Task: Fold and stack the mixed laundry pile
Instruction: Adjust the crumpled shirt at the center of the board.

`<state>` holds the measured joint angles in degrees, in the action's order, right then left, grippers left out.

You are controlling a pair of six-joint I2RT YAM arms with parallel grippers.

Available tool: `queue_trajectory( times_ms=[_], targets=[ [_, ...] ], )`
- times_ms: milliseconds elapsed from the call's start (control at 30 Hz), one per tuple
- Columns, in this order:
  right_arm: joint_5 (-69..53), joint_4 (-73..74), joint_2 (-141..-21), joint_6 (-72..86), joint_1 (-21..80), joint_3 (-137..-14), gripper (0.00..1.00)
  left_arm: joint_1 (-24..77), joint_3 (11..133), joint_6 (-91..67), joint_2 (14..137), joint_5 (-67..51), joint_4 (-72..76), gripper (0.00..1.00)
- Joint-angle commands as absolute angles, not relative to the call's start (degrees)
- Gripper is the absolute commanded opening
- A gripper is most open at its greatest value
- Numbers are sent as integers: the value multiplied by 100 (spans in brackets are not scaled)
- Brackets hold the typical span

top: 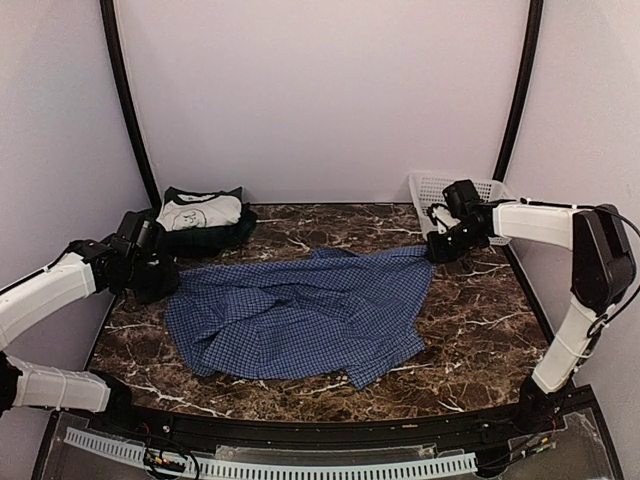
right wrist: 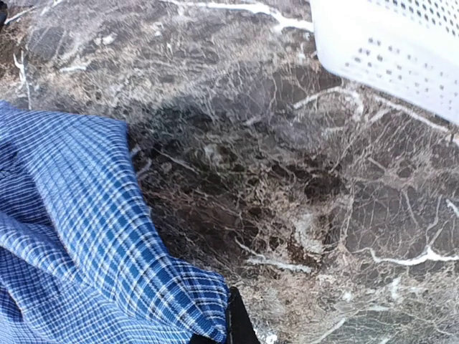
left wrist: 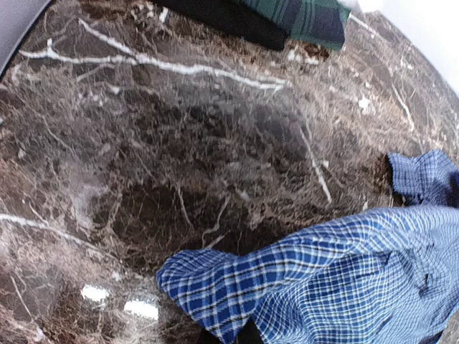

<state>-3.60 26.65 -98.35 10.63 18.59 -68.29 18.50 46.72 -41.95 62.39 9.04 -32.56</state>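
The blue-and-white check shirt (top: 300, 315) lies spread and rumpled across the middle of the dark marble table (top: 480, 330). My left gripper (top: 160, 283) is shut on the shirt's left edge; the left wrist view shows the cloth (left wrist: 287, 279) draped over its dark fingertips (left wrist: 247, 335). My right gripper (top: 440, 248) is shut on the shirt's far right corner; the right wrist view shows the corner (right wrist: 107, 251) pinched beside a black fingertip (right wrist: 240, 322). A folded stack sits at the back left: a white garment with dark green trim (top: 200, 212) on a dark green plaid one (top: 215, 238).
A white plastic lattice basket (top: 440, 190) stands at the back right, just behind my right gripper; its wall shows in the right wrist view (right wrist: 394, 50). The plaid stack's edge shows in the left wrist view (left wrist: 301, 18). Flat white walls close in the table.
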Motion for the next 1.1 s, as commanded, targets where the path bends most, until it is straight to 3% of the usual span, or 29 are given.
queue_trajectory(
  times_ms=[0, 167, 300, 467, 600, 867, 1000, 1067],
  targets=[
    [-302, 2606, -9557, 898, 1841, -7152, 0, 1889, 4409, -3986, 6016, 169, -3454, 0],
    [-37, 2840, -9544, 822, 1498, -7840, 0, 2149, 4531, -3614, 5998, -468, -3714, 0],
    [-74, 3074, -10011, 697, 1415, -8570, 0, 3170, 4860, -3362, 6705, -1490, -3784, 0],
    [-539, 3094, -9997, 743, 1544, -8991, 0, 4781, 5302, -2882, 7184, -1614, -3404, 0],
    [-1030, 3019, -9670, 773, 1662, -8975, 0, 5302, 5497, -2384, 7560, -1638, -3427, 0],
    [-1091, 2938, -9131, 806, 1696, -8255, 0, 6756, 6174, -1660, 8940, -551, -3222, 0],
    [-610, 3184, -9167, 633, 1696, -8098, 0, 6606, 6311, -1718, 9383, -797, -3255, 25],
    [-597, 3118, -9052, 621, 1669, -7965, 0, 6337, 6015, -1886, 9117, -1042, -2832, 44]
  ],
)
